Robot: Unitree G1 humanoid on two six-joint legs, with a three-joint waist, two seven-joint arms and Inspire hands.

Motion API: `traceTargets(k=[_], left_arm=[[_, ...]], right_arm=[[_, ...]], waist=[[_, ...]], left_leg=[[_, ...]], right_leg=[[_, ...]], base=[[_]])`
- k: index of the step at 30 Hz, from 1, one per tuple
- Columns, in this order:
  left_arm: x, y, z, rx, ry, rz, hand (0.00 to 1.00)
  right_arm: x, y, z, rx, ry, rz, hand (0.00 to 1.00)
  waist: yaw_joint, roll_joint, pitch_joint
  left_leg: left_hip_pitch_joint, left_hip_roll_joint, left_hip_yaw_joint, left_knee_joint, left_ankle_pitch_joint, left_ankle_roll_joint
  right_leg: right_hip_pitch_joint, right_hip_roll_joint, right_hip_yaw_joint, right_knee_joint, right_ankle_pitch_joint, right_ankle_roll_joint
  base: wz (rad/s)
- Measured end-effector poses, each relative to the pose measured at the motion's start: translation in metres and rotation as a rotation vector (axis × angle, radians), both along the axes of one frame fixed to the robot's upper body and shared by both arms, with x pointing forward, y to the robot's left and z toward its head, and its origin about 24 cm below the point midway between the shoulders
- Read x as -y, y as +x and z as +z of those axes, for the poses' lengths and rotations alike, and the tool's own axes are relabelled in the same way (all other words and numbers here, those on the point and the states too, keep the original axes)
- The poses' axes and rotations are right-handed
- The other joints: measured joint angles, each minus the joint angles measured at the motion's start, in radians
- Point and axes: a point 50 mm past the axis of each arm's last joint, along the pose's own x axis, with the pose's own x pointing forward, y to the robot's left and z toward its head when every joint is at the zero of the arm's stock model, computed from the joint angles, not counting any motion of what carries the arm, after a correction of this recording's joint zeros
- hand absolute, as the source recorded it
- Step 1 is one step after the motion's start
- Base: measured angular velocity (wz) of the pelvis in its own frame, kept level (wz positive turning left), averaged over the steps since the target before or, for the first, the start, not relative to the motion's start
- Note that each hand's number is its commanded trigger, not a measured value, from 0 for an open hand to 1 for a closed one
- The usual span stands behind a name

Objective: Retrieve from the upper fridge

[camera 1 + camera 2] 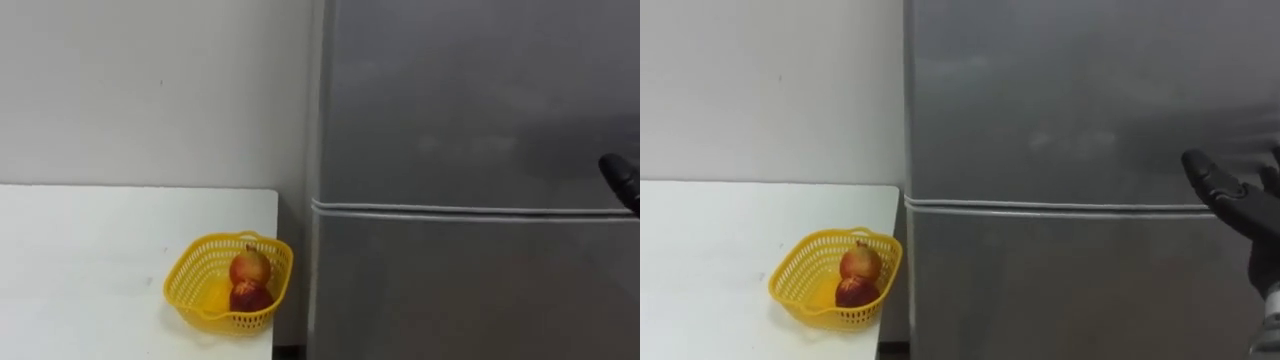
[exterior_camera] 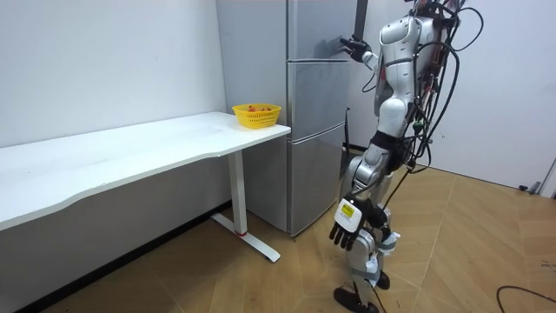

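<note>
Three doors of the fridge (image 1: 1060, 285) stand shut; your right hand (image 1: 1240, 205) is raised near the upper door (image 1: 1060, 90), fingers straight and spread. Your left hand (image 2: 347, 228) hangs low, fingers relaxed. One yellow basket (image 1: 196, 278) of fruit sits on the counter (image 1: 90, 260), just beside the fridge.

Looks like a bare test room dressed as a kitchen corner, probably a lab: grey three-door fridge (image 2: 313, 113), long white surface (image 2: 130, 152), yellow basket (image 1: 183, 268) of fruit (image 1: 250, 270), plain white walls (image 2: 104, 61), wood-pattern floor (image 2: 469, 252).

Grey fridge (image 1: 470, 150), yellow basket (image 1: 188, 288), white table (image 1: 90, 250)
</note>
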Motion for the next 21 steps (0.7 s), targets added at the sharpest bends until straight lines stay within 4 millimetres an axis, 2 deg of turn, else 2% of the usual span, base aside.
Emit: traceTargets(k=[3, 7, 10, 12, 14, 15, 17, 18, 21], left_arm=[[-0.003, 0.005, 0.002, 0.035, 0.013, 0.011, 0.00], [-0.006, 0.003, 0.003, 0.037, 0.028, 0.032, 0.00], [-0.007, 0.003, 0.003, 0.040, 0.046, 0.035, 0.00], [-0.008, 0.004, 0.003, 0.042, 0.048, 0.035, 0.00], [-0.009, 0.008, 0.004, 0.058, 0.066, 0.033, 0.00], [-0.009, 0.008, 0.004, 0.061, 0.070, 0.032, 0.00], [-0.011, 0.010, 0.005, 0.069, 0.089, 0.030, 0.00], [-0.011, 0.011, 0.005, 0.071, 0.092, 0.031, 0.00], [-0.011, 0.011, 0.004, 0.070, 0.113, 0.033, 0.00]], right_arm=[[0.004, -0.004, 0.014, 0.031, -0.037, -0.022, 0.00], [0.019, -0.015, 0.028, 0.061, -0.069, -0.130, 0.00], [0.034, -0.028, 0.021, 0.036, -0.038, -0.220, 0.00], [0.040, -0.034, 0.015, 0.010, -0.027, -0.257, 0.00], [0.051, -0.046, 0.004, -0.037, -0.020, -0.316, 0.00], [0.053, -0.049, 0.000, -0.057, -0.019, -0.333, 0.00], [0.063, -0.061, -0.026, -0.195, -0.049, -0.414, 0.00], [0.066, -0.066, -0.033, -0.230, -0.050, -0.434, 0.00], [0.073, -0.085, -0.075, -0.412, -0.013, -0.524, 0.00]], waist=[[-0.007, 0.002, 0.0018], [-0.036, -0.008, 0.0041], [-0.051, -0.024, 0.0023], [-0.055, -0.026, 0.0017], [-0.081, -0.027, 0.0015], [-0.080, -0.026, 0.0023], [-0.088, -0.025, 0.0022], [-0.088, -0.025, 0.0024], [-0.082, -0.014, 0.0058]], left_leg=[[0.004, 0.000, -0.001, 0.001, 0.000, 0.000], [0.005, 0.000, 0.001, -0.001, 0.000, 0.000], [0.006, 0.000, 0.010, -0.009, 0.000, 0.000], [0.007, 0.002, 0.028, -0.011, 0.000, 0.000], [0.004, 0.001, 0.029, -0.014, 0.000, 0.000], [0.005, 0.001, 0.031, -0.015, 0.000, 0.000], [0.004, 0.001, 0.035, -0.014, 0.000, 0.000], [0.002, 0.001, 0.038, -0.015, 0.000, 0.000], [0.012, 0.003, 0.061, -0.016, 0.000, 0.000]], right_leg=[[-0.001, 0.001, 0.002, -0.003, -0.004, 0.002], [0.006, 0.001, -0.003, -0.007, -0.011, 0.004], [0.005, 0.002, 0.000, -0.015, -0.011, 0.004], [0.002, 0.002, 0.005, -0.016, -0.010, 0.004], [0.002, 0.002, 0.003, -0.017, -0.009, 0.005], [0.002, 0.002, 0.005, -0.017, -0.009, 0.005], [-0.001, 0.001, 0.009, -0.019, -0.010, 0.005], [-0.002, 0.000, 0.010, -0.020, -0.010, 0.006], [-0.001, 0.004, 0.033, -0.021, -0.010, 0.005]], base=[[0.07], [0.07], [-0.06], [-0.15], [0.02], [-0.07], [-0.10], [-0.06], [-0.20]])
